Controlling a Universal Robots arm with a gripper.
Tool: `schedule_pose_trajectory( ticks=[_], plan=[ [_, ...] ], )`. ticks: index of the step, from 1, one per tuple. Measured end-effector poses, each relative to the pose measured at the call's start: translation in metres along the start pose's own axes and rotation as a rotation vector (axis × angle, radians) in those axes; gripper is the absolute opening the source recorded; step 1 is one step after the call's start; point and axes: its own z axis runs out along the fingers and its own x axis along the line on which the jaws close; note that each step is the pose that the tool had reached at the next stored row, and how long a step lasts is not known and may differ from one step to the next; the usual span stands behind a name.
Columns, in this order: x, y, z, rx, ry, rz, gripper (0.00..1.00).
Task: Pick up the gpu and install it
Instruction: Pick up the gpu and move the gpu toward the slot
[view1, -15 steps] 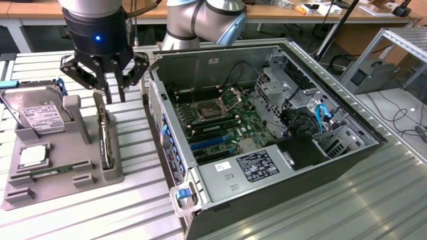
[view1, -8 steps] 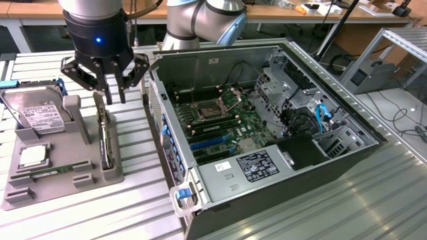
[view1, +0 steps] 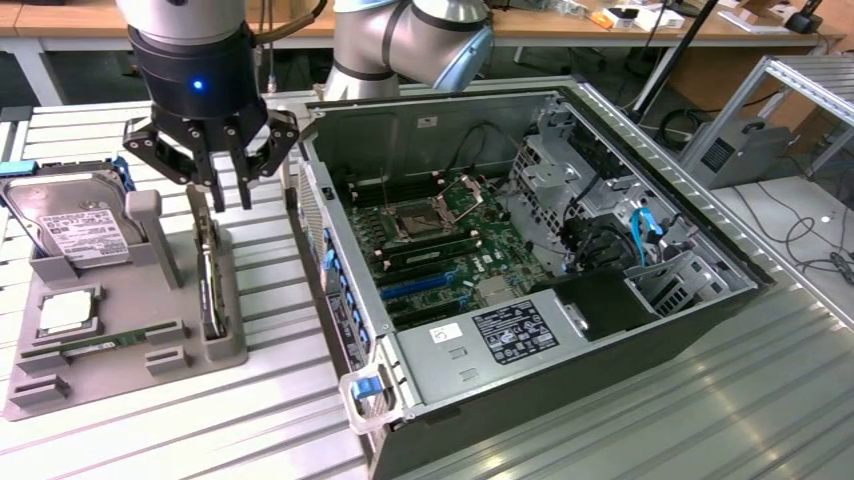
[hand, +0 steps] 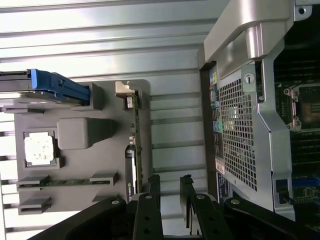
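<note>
Black gripper (hand: 170, 184) fingers (hand: 154, 186) stand apart, open, with nothing between them. In the exterior view the gripper hangs at the upper left of the frame, just to the right of the gpu (view1: 210, 285). The gpu stands on its thin edge in a grey holder (view1: 134, 350) on the worktop (view1: 267, 420), just left of the open computer case (view1: 534, 330). A hard drive (view1: 74, 225) leans at the holder's left end.

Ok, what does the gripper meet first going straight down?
Probably the worktop or the gray holder's edge; the gpu, standing on edge in the holder, is just left of the open gripper.
</note>
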Motion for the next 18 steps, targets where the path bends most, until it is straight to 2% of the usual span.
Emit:
schedule_pose_trajectory(
  ticks=[18],
  plan=[
    [0.0023, -0.0006, 0.0077, 0.0, -0.0002, 0.0, 0.3]
  ],
)
